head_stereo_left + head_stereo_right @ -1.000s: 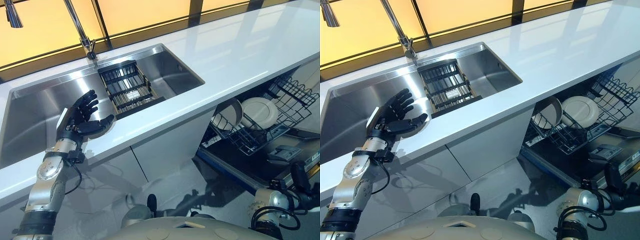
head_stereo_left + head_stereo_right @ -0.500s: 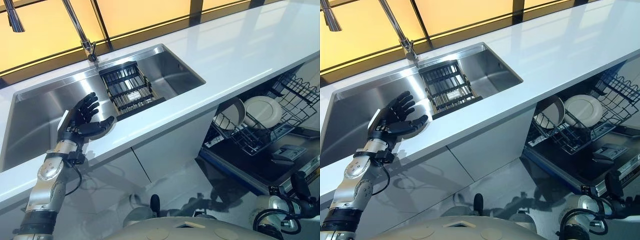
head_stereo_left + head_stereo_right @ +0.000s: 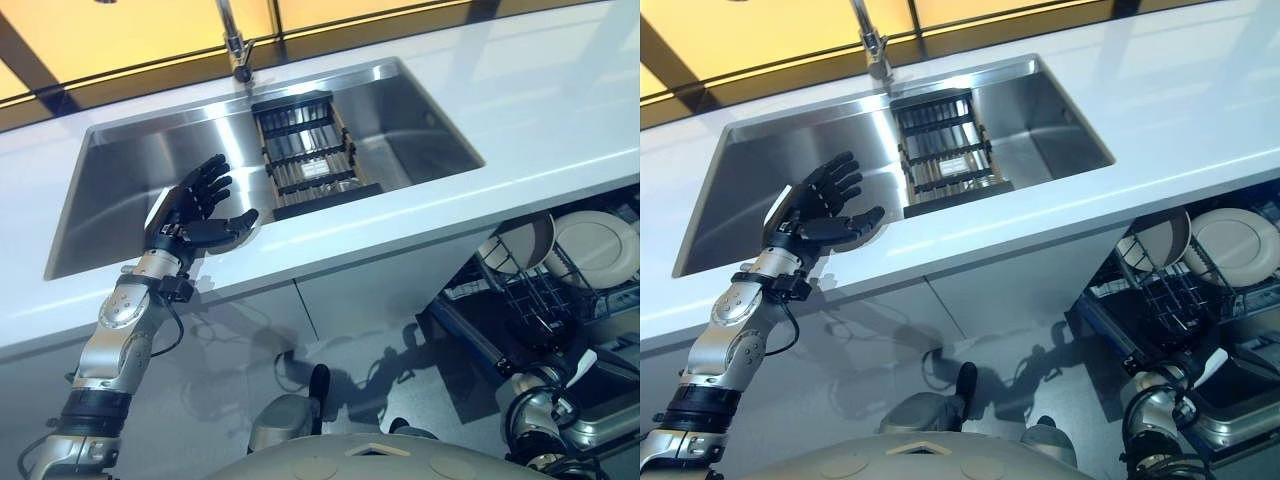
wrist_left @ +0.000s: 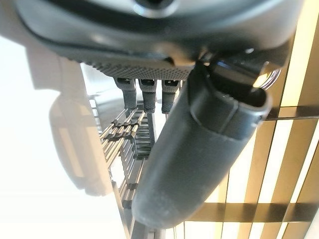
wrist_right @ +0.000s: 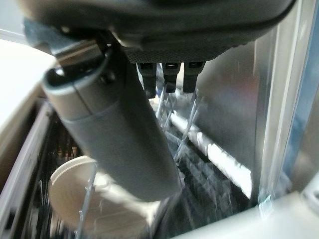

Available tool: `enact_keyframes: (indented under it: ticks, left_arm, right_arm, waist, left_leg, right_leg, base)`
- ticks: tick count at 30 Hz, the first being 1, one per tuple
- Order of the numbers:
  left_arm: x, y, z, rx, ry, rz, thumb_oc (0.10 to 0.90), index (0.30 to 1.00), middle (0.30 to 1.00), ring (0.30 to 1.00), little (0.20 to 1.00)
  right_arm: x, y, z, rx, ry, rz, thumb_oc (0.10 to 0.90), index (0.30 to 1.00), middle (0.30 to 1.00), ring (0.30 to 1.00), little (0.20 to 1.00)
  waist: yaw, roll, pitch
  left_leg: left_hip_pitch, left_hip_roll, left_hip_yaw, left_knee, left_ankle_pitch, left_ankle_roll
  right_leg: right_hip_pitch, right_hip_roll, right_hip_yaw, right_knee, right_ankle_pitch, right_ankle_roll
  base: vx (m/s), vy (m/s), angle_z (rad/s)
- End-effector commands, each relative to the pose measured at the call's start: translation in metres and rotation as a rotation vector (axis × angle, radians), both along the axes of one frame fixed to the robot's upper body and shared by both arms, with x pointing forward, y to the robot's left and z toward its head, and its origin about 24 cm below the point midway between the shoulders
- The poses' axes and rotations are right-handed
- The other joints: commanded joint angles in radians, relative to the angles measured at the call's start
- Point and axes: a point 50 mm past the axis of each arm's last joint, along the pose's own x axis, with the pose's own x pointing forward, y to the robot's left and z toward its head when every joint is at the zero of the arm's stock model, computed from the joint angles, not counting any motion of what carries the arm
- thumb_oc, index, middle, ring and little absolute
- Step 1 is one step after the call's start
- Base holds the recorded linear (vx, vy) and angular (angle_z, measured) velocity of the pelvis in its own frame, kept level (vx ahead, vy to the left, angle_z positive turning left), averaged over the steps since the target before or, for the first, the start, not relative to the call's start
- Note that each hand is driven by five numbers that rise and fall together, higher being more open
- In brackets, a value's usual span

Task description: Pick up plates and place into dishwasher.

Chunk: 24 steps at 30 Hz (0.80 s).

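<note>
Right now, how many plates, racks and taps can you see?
Plates in the dishwasher rack: 2, a tan plate and a white plate
Racks: 2, the black sink rack and the dishwasher rack
Tap: 1
Total: 5

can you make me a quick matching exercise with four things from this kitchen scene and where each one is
Things:
1. black slatted drying rack
2. round white plate
3. silver tap
4. left hand

Places:
A. standing in the wire dishwasher basket
B. behind the stainless steel sink, at the back edge of the white countertop
C. inside the sink, right of its middle
D. raised over the sink's front edge, fingers spread open

Pairs: 1-C, 2-A, 3-B, 4-D
</note>
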Motion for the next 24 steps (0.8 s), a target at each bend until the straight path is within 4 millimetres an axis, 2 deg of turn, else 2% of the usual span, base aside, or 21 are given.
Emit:
enact_keyframes:
  ticks: [1, 3, 4, 5, 6, 7, 9, 10, 12, 13, 14, 15, 17, 20, 22, 24]
  left_arm:
    - [0.004, 0.004, 0.015, 0.058, -0.056, 0.022, 0.800, 0.900, 0.900, 0.900, 0.900]
    - [0.012, 0.002, 0.022, 0.053, -0.096, 0.024, 0.800, 0.900, 0.900, 0.900, 0.900]
    - [0.015, 0.004, 0.020, 0.049, -0.111, 0.029, 0.800, 0.900, 0.900, 0.900, 0.900]
    - [0.014, 0.005, 0.016, 0.042, -0.117, 0.033, 0.800, 0.900, 0.900, 0.900, 0.900]
    - [0.014, 0.004, 0.013, 0.038, -0.121, 0.036, 0.800, 0.900, 0.900, 0.900, 0.900]
    - [0.012, 0.004, 0.010, 0.036, -0.123, 0.040, 0.800, 0.900, 0.900, 0.900, 0.900]
    - [0.008, 0.006, 0.003, 0.031, -0.118, 0.051, 0.800, 0.900, 0.900, 0.900, 0.900]
    - [0.004, 0.010, 0.000, 0.031, -0.107, 0.061, 0.800, 0.900, 0.900, 0.900, 0.900]
    - [0.002, 0.014, -0.003, 0.025, -0.094, 0.073, 0.800, 0.900, 0.900, 0.900, 0.900]
    - [0.001, 0.015, -0.003, 0.022, -0.091, 0.075, 0.800, 0.900, 0.900, 0.900, 0.900]
    - [-0.003, 0.021, -0.006, 0.013, -0.078, 0.087, 0.800, 0.900, 0.900, 0.900, 0.900]
    - [-0.007, 0.024, -0.009, 0.007, -0.065, 0.092, 0.800, 0.900, 0.900, 0.900, 0.900]
    - [-0.009, 0.026, -0.013, 0.002, -0.055, 0.092, 0.800, 0.900, 0.900, 0.900, 0.900]
    - [-0.012, 0.024, -0.017, 0.001, -0.037, 0.075, 0.800, 0.900, 0.900, 0.900, 0.900]
    - [-0.011, 0.023, -0.018, 0.000, -0.025, 0.067, 0.800, 0.900, 0.900, 0.900, 0.900]
    - [-0.012, 0.023, -0.020, -0.008, -0.013, 0.074, 0.800, 0.900, 0.900, 0.900, 0.900]
  right_arm:
    - [0.131, 0.117, 0.060, 0.493, -0.484, 0.795, 0.800, 0.900, 0.900, 0.900, 0.900]
    - [0.159, 0.172, 0.104, 0.776, -0.774, 0.988, 0.800, 0.900, 0.900, 0.900, 0.900]
    - [0.169, 0.206, 0.146, 0.974, -1.031, 1.116, 0.800, 0.900, 0.900, 0.900, 0.900]
    - [0.169, 0.228, 0.174, 1.060, -1.202, 1.222, 0.800, 0.900, 0.900, 0.900, 0.900]
    - [0.165, 0.247, 0.209, 1.076, -1.371, 1.329, 0.800, 0.900, 0.900, 0.900, 0.900]
    - [0.158, 0.258, 0.233, 1.034, -1.467, 1.406, 0.800, 0.900, 0.900, 0.900, 0.900]
    - [0.130, 0.266, 0.284, 0.828, -1.710, 1.482, 0.800, 0.900, 0.900, 0.900, 0.900]
    - [0.106, 0.261, 0.314, 0.486, -1.857, 1.462, 0.800, 0.900, 0.900, 0.900, 0.900]
    - [0.083, 0.258, 0.332, 0.211, -1.952, 1.488, 0.800, 0.900, 0.900, 0.900, 0.900]
    - [0.078, 0.258, 0.335, 0.142, -1.977, 1.505, 0.800, 0.900, 0.900, 0.900, 0.900]
    - [0.064, 0.256, 0.344, 0.087, -2.031, 1.620, 0.800, 0.900, 0.900, 0.900, 0.900]
    - [0.052, 0.261, 0.347, 0.128, -2.069, 1.802, 0.800, 0.900, 0.900, 0.900, 0.900]
    - [0.043, 0.265, 0.346, 0.223, -2.102, 1.929, 0.800, 0.900, 0.900, 0.900, 0.900]
    - [0.046, 0.262, 0.343, 0.307, -2.107, 1.829, 0.800, 0.900, 0.900, 0.900, 0.900]
    - [0.060, 0.255, 0.335, 0.300, -2.020, 1.605, 0.800, 0.900, 0.900, 0.900, 0.900]
    - [0.080, 0.242, 0.313, 0.278, -1.851, 1.352, 0.800, 0.900, 0.900, 0.900, 0.900]
  waist:
    - [0.124, 0.035, 0.095]
    - [0.136, 0.038, 0.124]
    - [0.140, 0.039, 0.132]
    - [0.144, 0.041, 0.131]
    - [0.146, 0.041, 0.131]
    - [0.144, 0.039, 0.131]
    - [0.138, 0.031, 0.122]
    - [0.131, 0.023, 0.110]
    - [0.122, 0.016, 0.103]
    - [0.120, 0.014, 0.100]
    - [0.117, 0.008, 0.095]
    - [0.115, 0.000, 0.089]
    - [0.115, -0.005, 0.085]
    - [0.113, -0.018, 0.075]
    - [0.107, -0.025, 0.067]
    - [0.092, -0.033, 0.058]
  left_leg:
    - [-0.061, -0.061, 0.012, 0.176, -0.218, 0.007]
    - [-0.073, -0.063, 0.009, 0.178, -0.216, 0.005]
    - [-0.083, -0.062, 0.010, 0.182, -0.214, 0.007]
    - [-0.091, -0.061, 0.007, 0.186, -0.216, 0.009]
    - [-0.094, -0.061, 0.004, 0.189, -0.223, 0.012]
    - [-0.099, -0.060, 0.002, 0.190, -0.222, 0.014]
    - [-0.109, -0.061, -0.002, 0.183, -0.208, 0.019]
    - [-0.108, -0.061, -0.003, 0.171, -0.201, 0.023]
    - [-0.099, -0.063, -0.001, 0.159, -0.196, 0.026]
    - [-0.099, -0.064, -0.001, 0.157, -0.194, 0.027]
    - [-0.090, -0.068, 0.002, 0.150, -0.195, 0.031]
    - [-0.083, -0.073, 0.006, 0.145, -0.198, 0.036]
    - [-0.074, -0.073, 0.012, 0.142, -0.201, 0.038]
    - [-0.052, -0.070, 0.025, 0.138, -0.206, 0.041]
    - [-0.038, -0.065, 0.036, 0.137, -0.211, 0.041]
    - [-0.023, -0.060, 0.053, 0.138, -0.217, 0.043]
  right_leg:
    - [-0.225, -0.069, 0.001, 0.186, -0.002, 0.005]
    - [-0.236, -0.065, -0.006, 0.178, 0.002, -0.004]
    - [-0.245, -0.063, -0.008, 0.177, 0.005, -0.009]
    - [-0.252, -0.061, -0.007, 0.179, 0.003, -0.010]
    - [-0.256, -0.057, 0.002, 0.181, -0.003, -0.009]
    - [-0.262, -0.054, 0.009, 0.179, -0.001, -0.009]
    - [-0.271, -0.046, 0.023, 0.167, 0.014, -0.005]
    - [-0.272, -0.043, 0.030, 0.156, 0.022, -0.001]
    - [-0.269, -0.042, 0.040, 0.145, 0.033, 0.004]
    - [-0.271, -0.042, 0.042, 0.141, 0.037, 0.006]
    - [-0.263, -0.042, 0.046, 0.121, 0.049, 0.011]
    - [-0.258, -0.043, 0.051, 0.102, 0.062, 0.016]
    - [-0.249, -0.042, 0.058, 0.087, 0.070, 0.021]
    - [-0.228, -0.038, 0.068, 0.067, 0.080, 0.025]
    - [-0.216, -0.034, 0.074, 0.063, 0.080, 0.023]
    - [-0.205, -0.028, 0.083, 0.059, 0.079, 0.018]
  base:
    - [-0.21, -0.055, 0.12]
    - [-0.16, -0.050, 0.01]
    - [-0.11, -0.007, -0.14]
    - [-0.09, 0.018, -0.32]
    - [-0.05, 0.031, -0.44]
    - [-0.03, 0.039, -0.58]
    - [0.00, 0.057, -0.69]
    - [0.04, 0.055, -0.72]
    - [0.03, 0.039, -0.55]
    - [0.00, 0.018, -0.27]
    - [0.02, -0.010, -0.08]
    - [0.00, 0.000, 0.00]
    - [0.01, -0.022, -0.03]
    - [0.03, -0.049, -0.10]
    - [0.03, -0.030, 0.00]
    - [0.02, -0.002, 0.13]
